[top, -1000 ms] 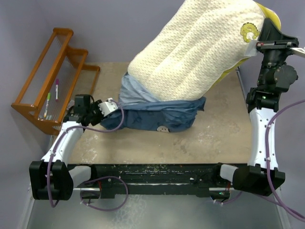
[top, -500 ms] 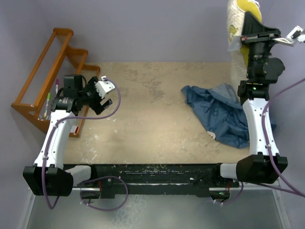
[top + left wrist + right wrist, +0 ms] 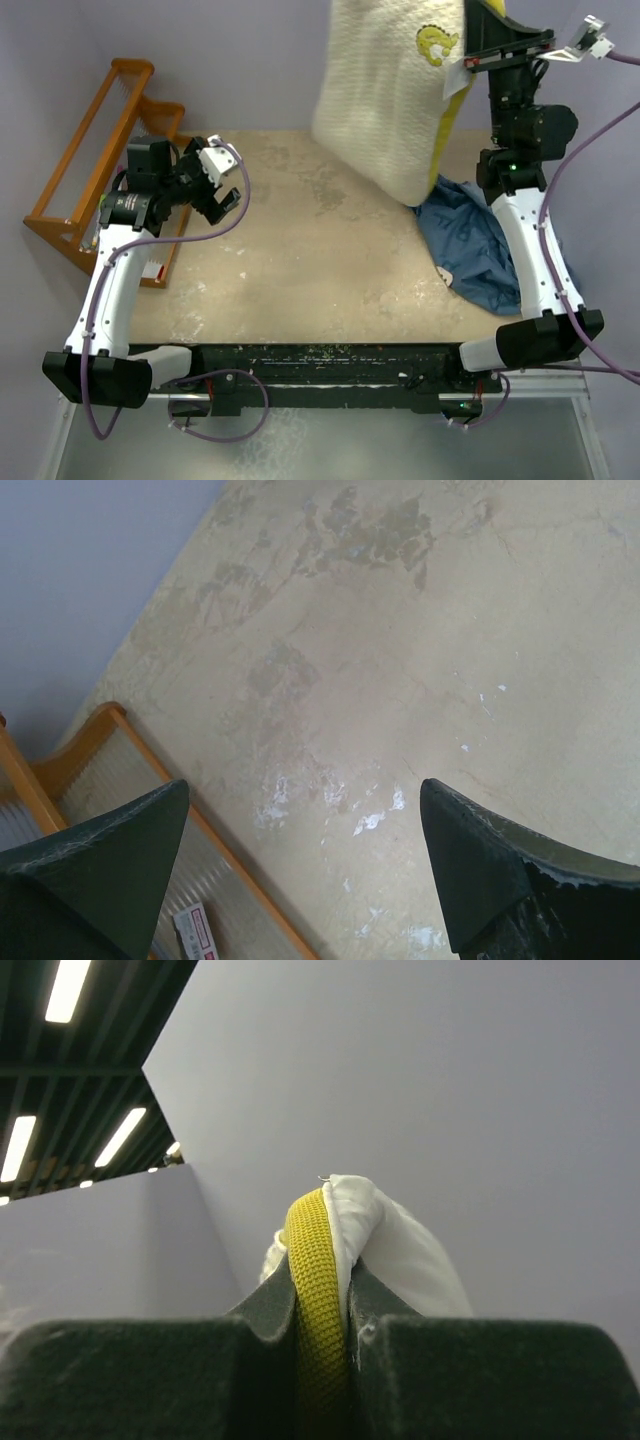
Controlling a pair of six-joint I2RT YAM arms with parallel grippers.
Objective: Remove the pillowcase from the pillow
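Note:
The cream-white quilted pillow (image 3: 385, 95) hangs in the air at the back right, free of its cover, with its yellow mark near the top. My right gripper (image 3: 478, 58) is shut on its yellow edge (image 3: 320, 1290) and white corner, held high. The slate-blue pillowcase (image 3: 470, 240) lies crumpled on the table at the right, under and beside the right arm. My left gripper (image 3: 222, 185) is open and empty above the left part of the table; its fingers (image 3: 480, 865) show tabletop and part of a rack between them.
A wooden rack (image 3: 110, 160) with pens stands at the table's left edge; its frame also shows in the left wrist view (image 3: 110, 780). The beige tabletop (image 3: 300, 260) has worn patches. A grey wall is behind.
The pillow came out of the pillowcase and now swings back left from the right gripper. The pillowcase dropped to the right side. My left gripper opened wider and rose.

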